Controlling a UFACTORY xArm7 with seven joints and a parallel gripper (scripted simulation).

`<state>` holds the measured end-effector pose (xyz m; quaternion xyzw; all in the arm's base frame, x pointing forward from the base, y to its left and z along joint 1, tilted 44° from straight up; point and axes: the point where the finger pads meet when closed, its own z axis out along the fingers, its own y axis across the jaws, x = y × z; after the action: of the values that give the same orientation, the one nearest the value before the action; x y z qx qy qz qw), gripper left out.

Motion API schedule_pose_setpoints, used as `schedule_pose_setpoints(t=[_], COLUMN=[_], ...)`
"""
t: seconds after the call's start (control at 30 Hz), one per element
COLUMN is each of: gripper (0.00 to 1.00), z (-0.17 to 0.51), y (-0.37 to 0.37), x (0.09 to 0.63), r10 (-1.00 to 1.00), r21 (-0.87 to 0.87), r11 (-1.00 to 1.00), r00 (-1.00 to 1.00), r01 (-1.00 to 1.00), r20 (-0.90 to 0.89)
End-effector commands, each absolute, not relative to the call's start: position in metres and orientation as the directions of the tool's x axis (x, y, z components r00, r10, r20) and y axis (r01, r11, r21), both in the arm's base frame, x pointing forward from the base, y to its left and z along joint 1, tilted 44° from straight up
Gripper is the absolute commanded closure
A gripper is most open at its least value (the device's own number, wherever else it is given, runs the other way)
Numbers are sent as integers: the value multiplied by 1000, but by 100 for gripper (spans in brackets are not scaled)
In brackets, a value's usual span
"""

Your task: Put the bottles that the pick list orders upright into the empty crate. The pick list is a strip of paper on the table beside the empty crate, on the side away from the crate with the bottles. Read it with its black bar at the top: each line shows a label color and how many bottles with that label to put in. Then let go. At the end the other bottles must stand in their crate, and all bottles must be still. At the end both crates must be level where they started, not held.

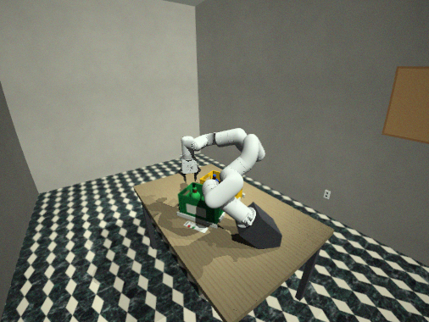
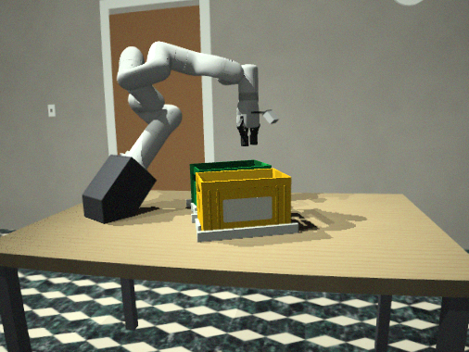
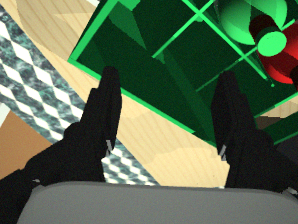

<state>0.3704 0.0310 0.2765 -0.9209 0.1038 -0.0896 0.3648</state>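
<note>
My gripper (image 1: 190, 180) (image 2: 249, 143) (image 3: 167, 86) is open and empty, above the green crate's outer end, fingers down. The green crate (image 1: 183, 203) (image 2: 222, 164) (image 3: 135, 98) stands level. In it a green-capped bottle (image 1: 195, 196) (image 3: 271, 44) with green body and dark neck stands upright; a red bottle (image 3: 280, 68) shows beside it, partly cut off. Cells under the fingers show no bottle. The yellow crate (image 2: 246, 190) stands level beside the green one; a blue-topped bottle (image 1: 214, 176) shows in it. The pick list (image 1: 201, 229) has red and green marks, too small to read.
White strips (image 2: 250, 232) edge the crates' bases on the wooden table (image 1: 259, 271) (image 2: 371, 250). The arm's dark base block (image 1: 259, 229) (image 2: 116, 192) stands beside the crates, and the arm partly hides both crates in the top view.
</note>
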Motion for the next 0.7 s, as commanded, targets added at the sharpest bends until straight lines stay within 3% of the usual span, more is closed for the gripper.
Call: schedule_pose_setpoints(t=[0.0, 0.67], gripper=[35, 35], z=[290, 343], y=[35, 65], x=[356, 289], r10=[-260, -260], r21=[-692, -693], r11=[-710, -710], r00=[961, 961], r01=[-126, -126], r20=[91, 91])
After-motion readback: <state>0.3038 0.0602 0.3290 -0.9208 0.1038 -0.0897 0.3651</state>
